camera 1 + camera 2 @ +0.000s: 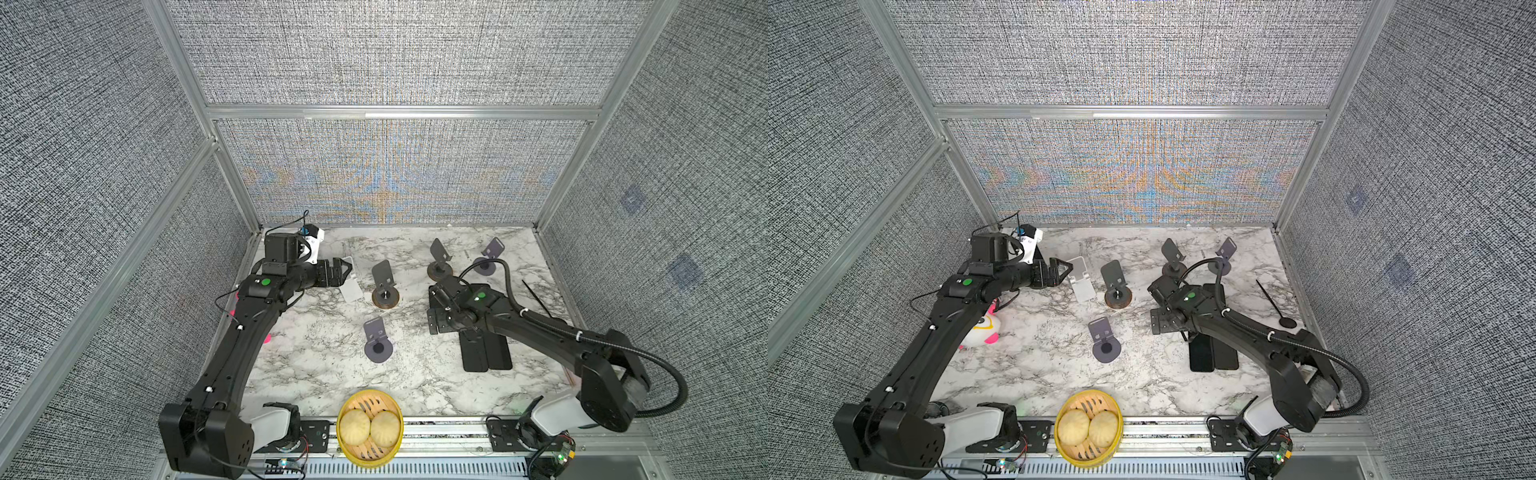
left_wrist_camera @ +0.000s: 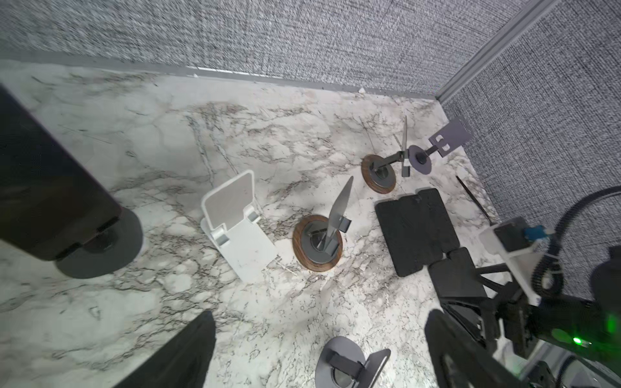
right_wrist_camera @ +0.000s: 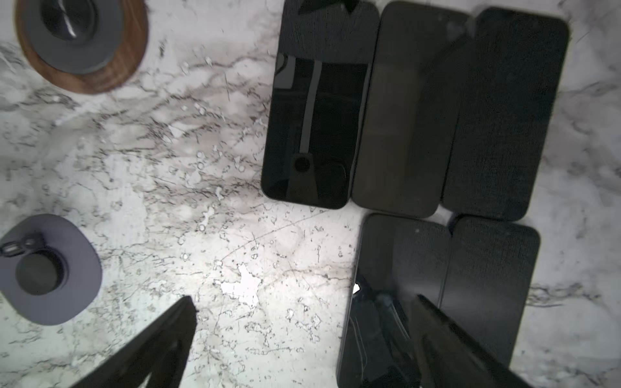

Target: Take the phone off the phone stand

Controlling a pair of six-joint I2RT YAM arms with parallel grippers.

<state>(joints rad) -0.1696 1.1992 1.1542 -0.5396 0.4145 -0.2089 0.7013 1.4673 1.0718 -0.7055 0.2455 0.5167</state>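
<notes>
Phone (image 3: 403, 262) flat near wood-based stand (image 3: 80, 43): likely stiff, slick glass; pinch long edges. Right tool (image 3: 302, 299) and left tool (image 2: 321, 314): jaws apart.

Black arms (image 1: 232, 345), white base housings (image 1: 272, 419), green status lights (image 1: 264, 282), ribbed black cable (image 1: 681, 384).

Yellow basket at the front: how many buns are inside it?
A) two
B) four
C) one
A: two pale round buns sit side by side in the yellow basket.
</notes>
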